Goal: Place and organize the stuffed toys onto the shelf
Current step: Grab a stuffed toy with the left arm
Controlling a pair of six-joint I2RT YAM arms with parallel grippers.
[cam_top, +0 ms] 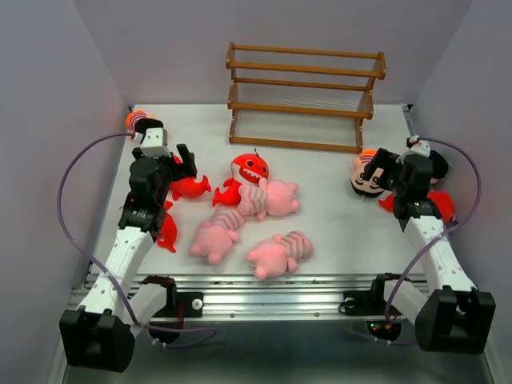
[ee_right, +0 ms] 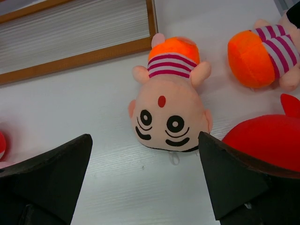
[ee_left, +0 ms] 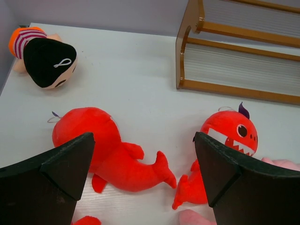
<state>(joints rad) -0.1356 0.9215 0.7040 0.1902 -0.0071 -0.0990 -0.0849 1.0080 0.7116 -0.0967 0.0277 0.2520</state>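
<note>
As the shelf at twelve o'clock sits bare, the left gripper and right gripper hang spread, likely targeting a shark and a doll.

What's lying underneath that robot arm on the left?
Two red sharks. The first shark lies below the open left gripper, tail sticking out. The second shark shows only as a red patch beside the left arm, which covers the rest.
</note>
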